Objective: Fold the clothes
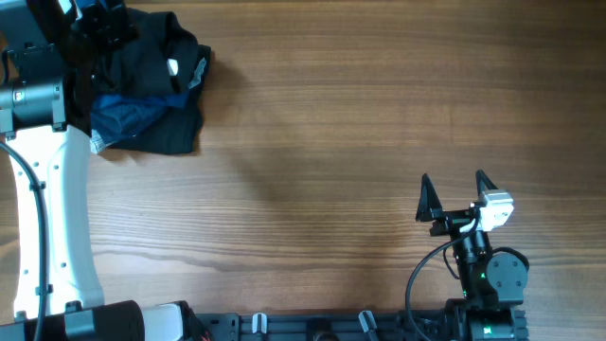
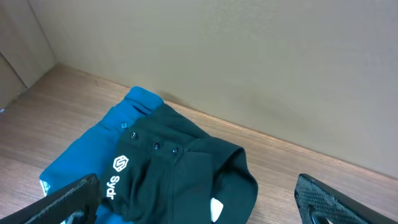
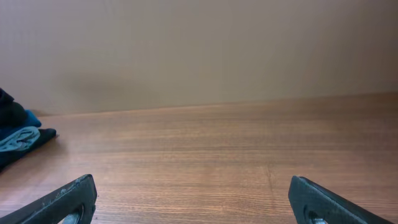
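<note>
The clothes lie in a heap at the table's far left corner. On top is the black shirt (image 1: pixel 161 57), crumpled, with a small white round logo (image 2: pixel 120 164) and buttons showing in the left wrist view (image 2: pixel 180 180). A blue garment (image 1: pixel 128 112) lies under it and also shows in the left wrist view (image 2: pixel 87 149). My left gripper (image 2: pixel 199 199) is open and empty, hovering high over the black shirt; in the overhead view it (image 1: pixel 99 26) is over the heap's far left part. My right gripper (image 1: pixel 454 197) is open and empty near the front right, far from the clothes (image 3: pixel 18 140).
The left arm's white link (image 1: pixel 52 218) runs along the table's left edge. A plain wall (image 3: pixel 199 50) stands behind the table's far edge. The wooden table top (image 1: pixel 331 142) stretches between the heap and my right gripper (image 3: pixel 193 196).
</note>
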You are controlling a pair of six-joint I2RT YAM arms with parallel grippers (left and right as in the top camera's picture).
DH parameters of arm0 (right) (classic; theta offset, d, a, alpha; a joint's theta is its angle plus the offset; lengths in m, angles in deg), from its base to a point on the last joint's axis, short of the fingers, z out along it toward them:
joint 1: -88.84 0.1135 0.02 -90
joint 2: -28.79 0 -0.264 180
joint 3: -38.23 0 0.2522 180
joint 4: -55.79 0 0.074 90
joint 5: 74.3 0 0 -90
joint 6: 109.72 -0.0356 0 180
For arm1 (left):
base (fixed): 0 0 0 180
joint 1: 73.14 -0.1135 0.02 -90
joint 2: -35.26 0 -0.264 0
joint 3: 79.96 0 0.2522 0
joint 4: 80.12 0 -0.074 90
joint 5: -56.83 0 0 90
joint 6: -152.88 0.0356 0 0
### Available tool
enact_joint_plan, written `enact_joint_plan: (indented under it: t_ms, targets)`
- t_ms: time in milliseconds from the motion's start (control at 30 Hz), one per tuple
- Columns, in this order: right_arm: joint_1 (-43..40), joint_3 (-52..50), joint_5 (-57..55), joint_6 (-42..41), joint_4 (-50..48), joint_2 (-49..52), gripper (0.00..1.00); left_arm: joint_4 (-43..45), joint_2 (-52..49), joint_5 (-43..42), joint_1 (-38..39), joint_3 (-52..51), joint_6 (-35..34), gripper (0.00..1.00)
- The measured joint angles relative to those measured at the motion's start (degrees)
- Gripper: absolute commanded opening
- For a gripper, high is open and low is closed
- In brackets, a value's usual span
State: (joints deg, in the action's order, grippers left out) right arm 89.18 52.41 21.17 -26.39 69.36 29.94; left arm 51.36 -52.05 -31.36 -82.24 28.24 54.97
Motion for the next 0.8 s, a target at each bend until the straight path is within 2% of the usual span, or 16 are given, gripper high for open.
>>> enact_joint_plan:
  t_ms: [500, 533, 667, 800]
  targets:
    - [0.00, 0.00, 0.00, 0.00, 0.00, 0.00, 1.00, -0.17, 0.00, 0.74, -0.02, 0.00, 0.00, 1.00]
    - [0.00, 0.00, 0.00, 0.00, 0.00, 0.00, 1.00, -0.79, 0.02, 0.98, -0.02, 0.00, -0.02, 1.00]
    - [0.00, 0.00, 0.00, 0.00, 0.15, -0.17, 1.00, -13.60, 2.89, 0.81, 0.04, -0.22, -0.15, 1.00]
    - [0.00, 0.00, 0.00, 0.00, 0.15, -0.20, 1.00, -14.23, 9.29, -3.50, 0.04, -0.44, -0.15, 1.00]
